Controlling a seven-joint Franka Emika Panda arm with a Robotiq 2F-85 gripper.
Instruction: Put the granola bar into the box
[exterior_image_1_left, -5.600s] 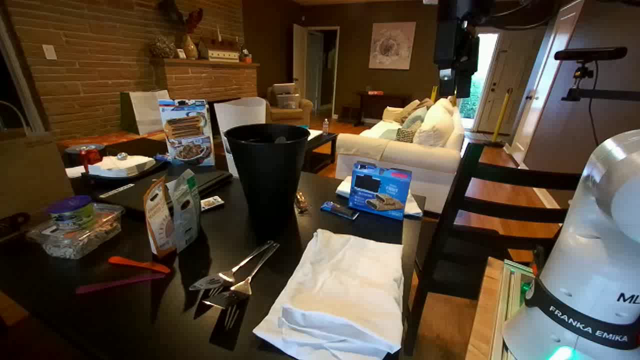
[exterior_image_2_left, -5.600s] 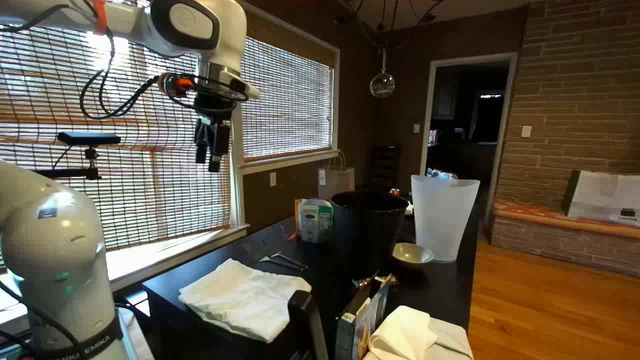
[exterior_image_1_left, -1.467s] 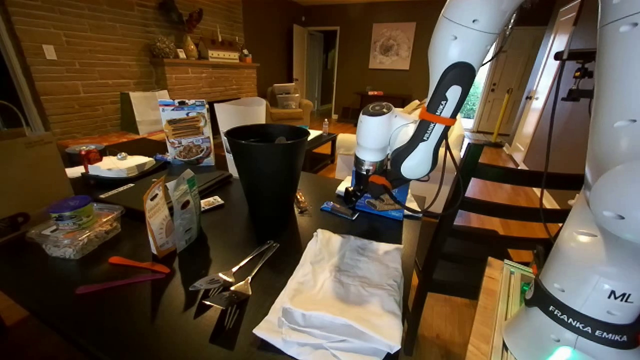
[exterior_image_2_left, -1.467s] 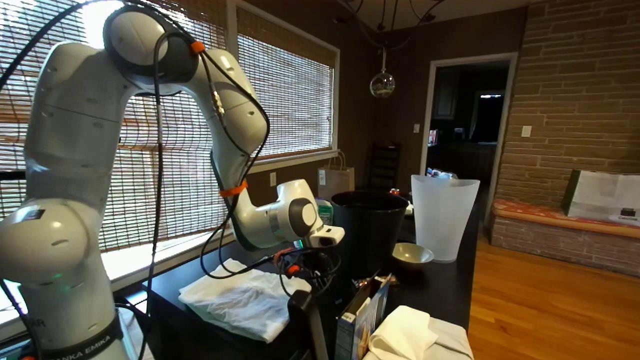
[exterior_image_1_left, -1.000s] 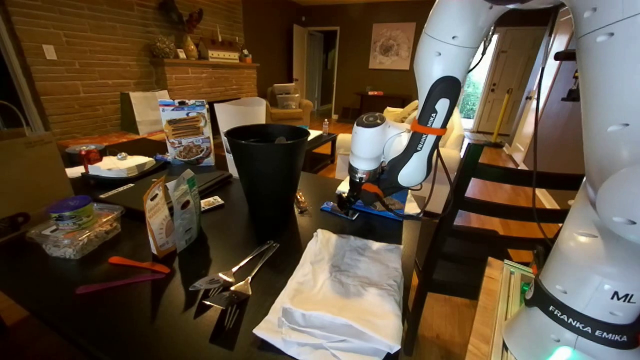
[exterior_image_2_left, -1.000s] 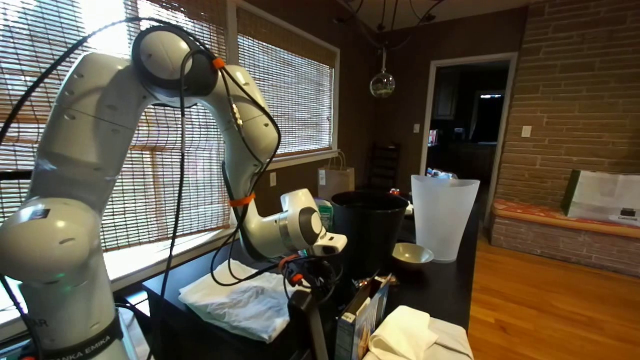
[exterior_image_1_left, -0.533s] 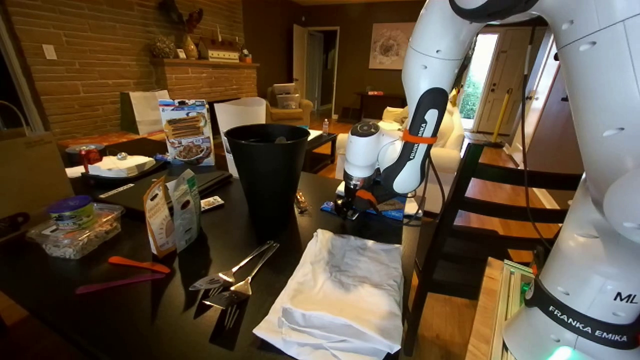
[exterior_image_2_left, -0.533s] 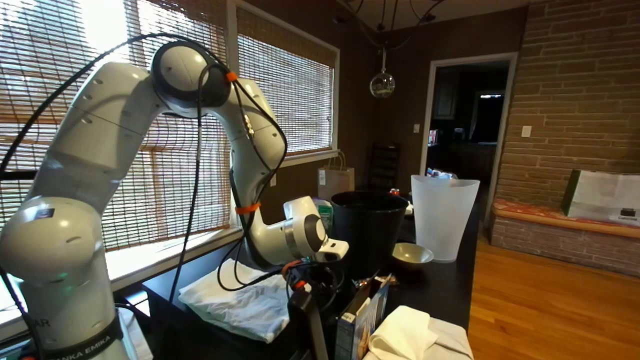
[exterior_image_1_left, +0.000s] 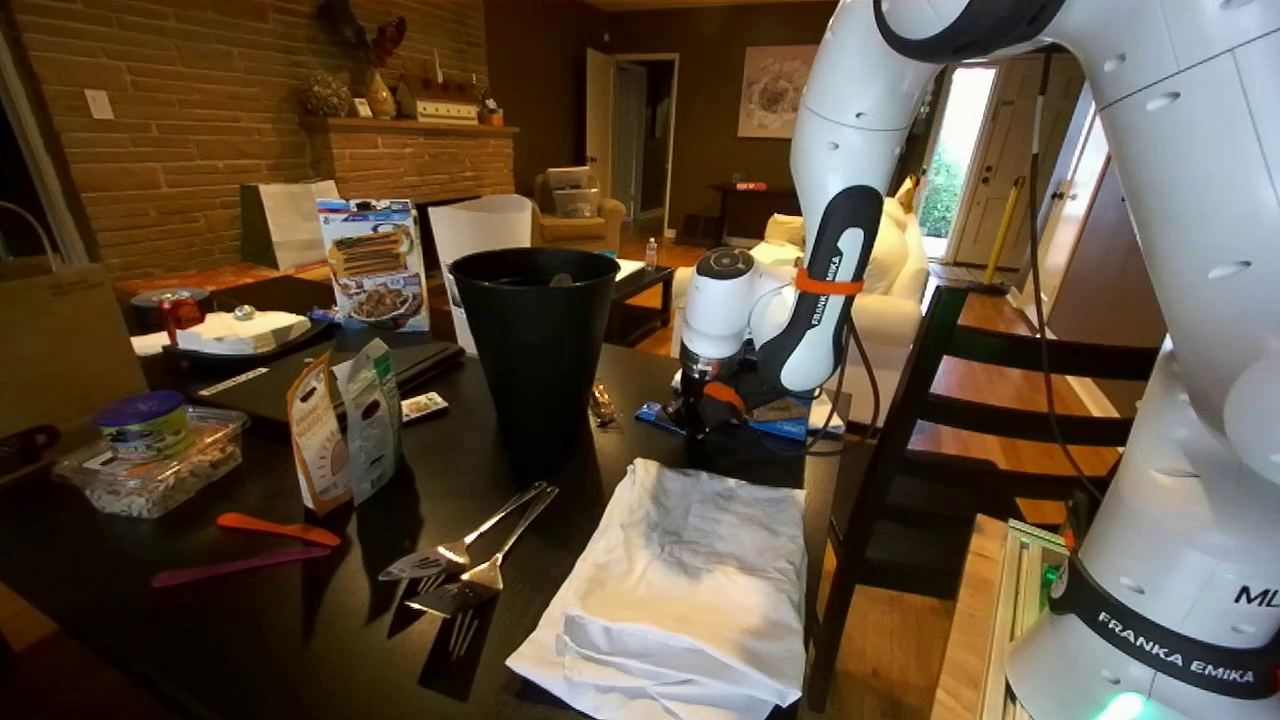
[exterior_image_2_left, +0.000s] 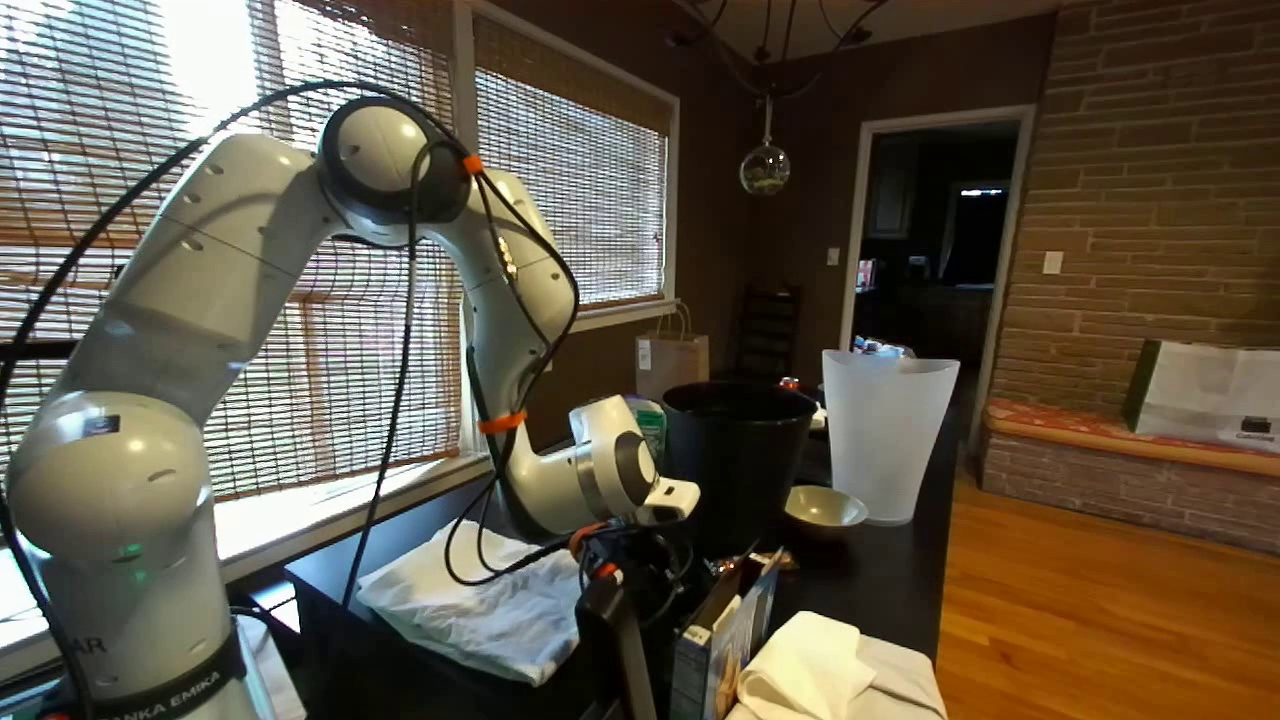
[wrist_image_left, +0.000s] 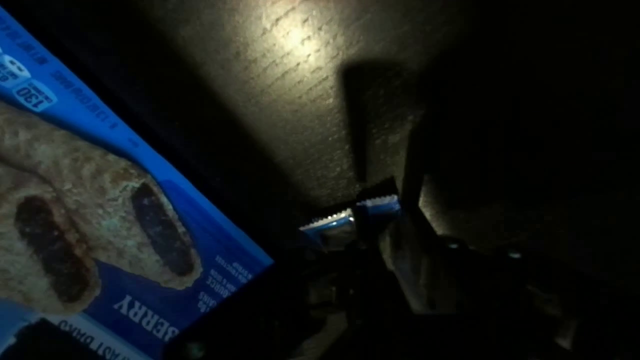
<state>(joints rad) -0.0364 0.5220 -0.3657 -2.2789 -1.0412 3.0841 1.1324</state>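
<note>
The granola bar, in a dark blue wrapper, lies low at the tabletop; its blue end (exterior_image_1_left: 660, 416) sticks out past the gripper (exterior_image_1_left: 690, 422) in an exterior view. Dim light covers the wrist view, where the crimped wrapper end (wrist_image_left: 377, 204) shows at the fingertips and the jaws of my gripper (wrist_image_left: 357, 250) stand narrowed around the bar. The rest of the bar is hidden in the dark. Right beside it stands the bright-blue box (wrist_image_left: 125, 150), upright with its printed front showing. From an exterior view its open top and edge (exterior_image_2_left: 722, 625) are visible; the arm covers most of it elsewhere.
A tall black bin (exterior_image_1_left: 535, 340) stands close by, with a crumpled wrapper (exterior_image_1_left: 603, 405) at its foot. A white cloth (exterior_image_1_left: 690, 580) lies in front, metal utensils (exterior_image_1_left: 485, 565) near it. A chair back (exterior_image_2_left: 618, 640) and folded cloth (exterior_image_2_left: 810, 660) flank the box.
Over the last second my gripper has come down a little and its jaws have closed in on the granola bar. The bar's visible end has shifted slightly away from the box.
</note>
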